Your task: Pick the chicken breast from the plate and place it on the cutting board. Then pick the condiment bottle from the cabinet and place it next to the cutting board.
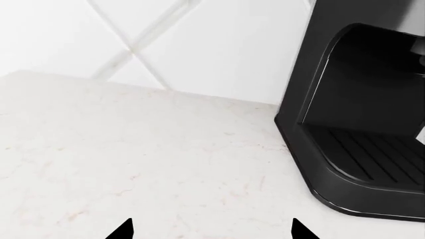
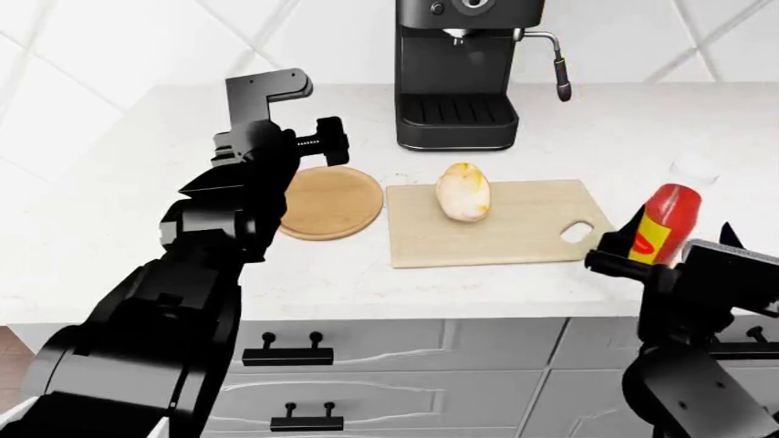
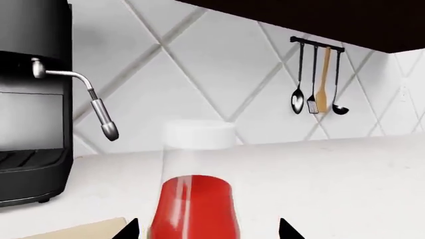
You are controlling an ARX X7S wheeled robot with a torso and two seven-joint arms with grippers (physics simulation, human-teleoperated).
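Showing pale marbled countertop [image 1: 133, 159] in left wrist view, diamond-tiled wall [image 1: 199, 45] behind, black coffee machine [image 1: 359, 124] at right edge; left gripper [image 1: 211, 230] fingertips apart, nothing between.

Head view: chicken breast [image 2: 464, 192] lying on cutting board [image 2: 512, 239] mid-frame, bare plate [image 2: 335, 203] just left. Condiment bottle [image 2: 663, 224] at right, beside board, between right gripper [image 2: 667, 258] jaws.

Right wrist view: red bottle, whitish cap, centre-bottom; clamped or not, cannot tell. Utensil rack [image 3: 317, 79] upper right.
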